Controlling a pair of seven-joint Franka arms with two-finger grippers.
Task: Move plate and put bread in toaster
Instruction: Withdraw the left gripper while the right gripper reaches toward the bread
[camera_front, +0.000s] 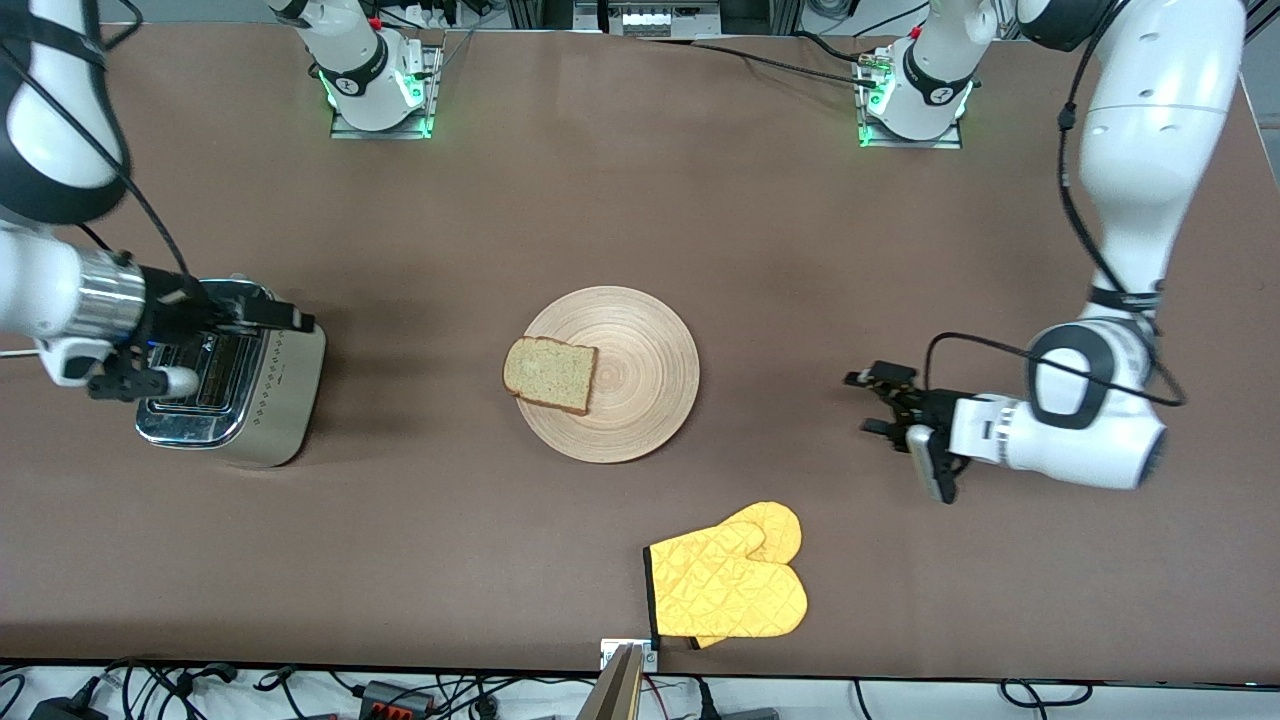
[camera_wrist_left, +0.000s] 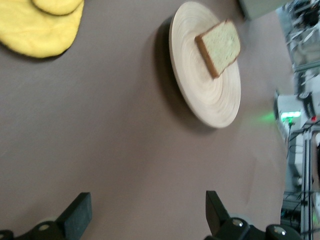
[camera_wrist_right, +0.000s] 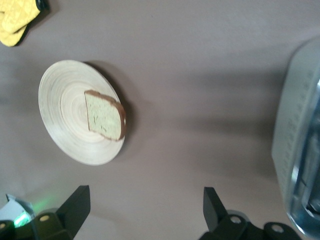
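Bread (camera_front: 551, 374) lies on the plate (camera_front: 640, 400) at the front view's centre, overhanging its rim toward the toaster (camera_front: 235, 385) at mid-left. Right gripper (camera_front: 255, 318) hovers over the toaster, fingers apart. Left gripper (camera_front: 872, 402), at mid-right, is empty, fingers spread wide.

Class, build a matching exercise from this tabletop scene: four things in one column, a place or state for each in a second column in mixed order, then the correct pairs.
Things
1. bread
2. oven mitt
3. toaster
4. left gripper

Places or states
A. at the right arm's end of the table
B. open, holding nothing
C. lying on the plate, overhanging its rim
D. nearer the front camera than the plate

Pairs: 1-C, 2-D, 3-A, 4-B
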